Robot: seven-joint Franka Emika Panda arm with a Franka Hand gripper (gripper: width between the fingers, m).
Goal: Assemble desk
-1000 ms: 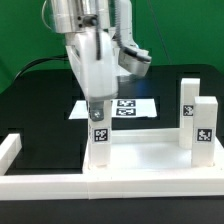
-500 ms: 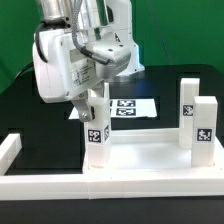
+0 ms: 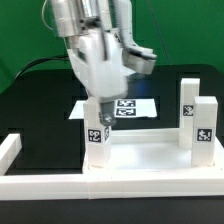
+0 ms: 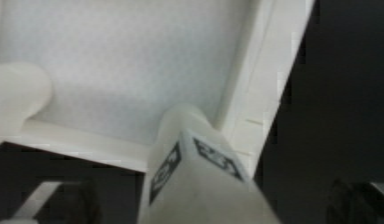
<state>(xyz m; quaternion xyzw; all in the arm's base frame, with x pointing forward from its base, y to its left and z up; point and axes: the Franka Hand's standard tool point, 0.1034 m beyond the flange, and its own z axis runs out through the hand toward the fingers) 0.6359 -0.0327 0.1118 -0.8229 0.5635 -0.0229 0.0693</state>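
Note:
The white desk tabletop (image 3: pixel 145 160) lies upside down near the front, its rim up. Two legs stand in its corners on the exterior view's right, one behind (image 3: pixel 188 108) and one in front (image 3: pixel 204 130). My gripper (image 3: pixel 99 116) is open around a third tagged leg (image 3: pixel 97 142), which stands upright at the tabletop's corner on the exterior view's left. In the wrist view this leg (image 4: pixel 207 175) runs down from my gripper (image 4: pixel 203 208) to the tabletop's inner floor (image 4: pixel 136 70) beside its rim (image 4: pixel 263 70). The leg's foot in the socket is hidden.
The marker board (image 3: pixel 130 107) lies on the black table behind the tabletop. Long white border bars run along the front (image 3: pixel 60 190) and end in a stub at the exterior view's left (image 3: pixel 8 150). A green backdrop stands behind.
My wrist turned one way half a second ago and has turned back. The third leg stays upright at the same corner.

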